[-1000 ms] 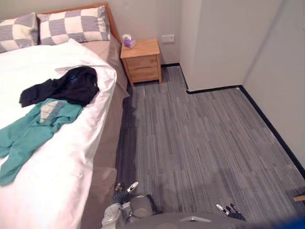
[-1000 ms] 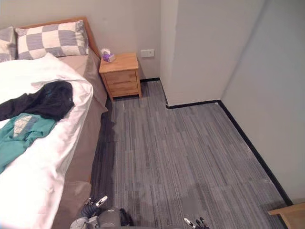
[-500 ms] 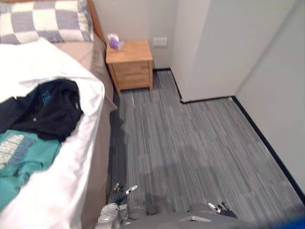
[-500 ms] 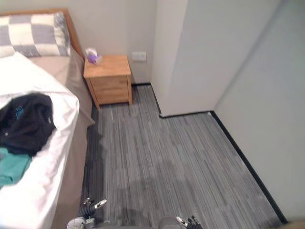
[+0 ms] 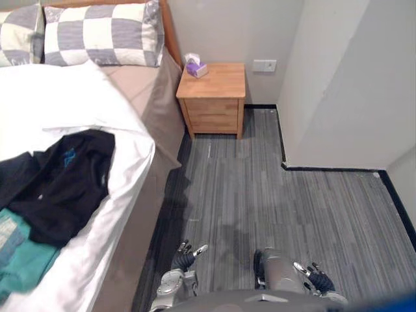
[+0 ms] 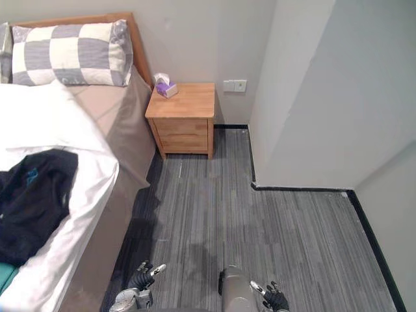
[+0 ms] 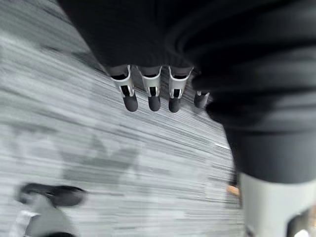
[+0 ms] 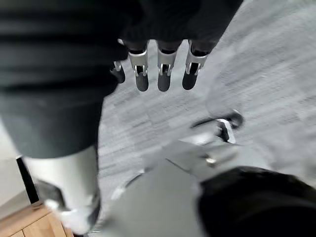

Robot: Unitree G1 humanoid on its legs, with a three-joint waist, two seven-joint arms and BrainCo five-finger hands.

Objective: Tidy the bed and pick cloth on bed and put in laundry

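Matt wooden nightstand [image 5: 213, 81] — black garment [image 5: 58, 188] soft, creased cloth

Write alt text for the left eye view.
A black top and a teal garment lie on the white duvet. The left hand and right hand hang open over the grey carpet beside the bed. Checked pillows and a wooden nightstand bearing a tissue box sit at its head.

Hands: left hand [image 5: 184, 255] and right hand [image 5: 316, 278] side by side over the floor [image 5: 260, 188].
Bed: bed [image 5: 84, 97] lies left of the left hand.
Jacket: jacket [image 5: 58, 188] on it, ahead-left.
Second garment: second garment [image 5: 19, 260] nearer, seemingly partly under the jacket.
Pillows: pillows [image 5: 104, 42] at the far end.
Nightstand: nightstand [image 5: 211, 97] far ahead of both hands, beside the bed; tissue box [image 5: 194, 65] on top.
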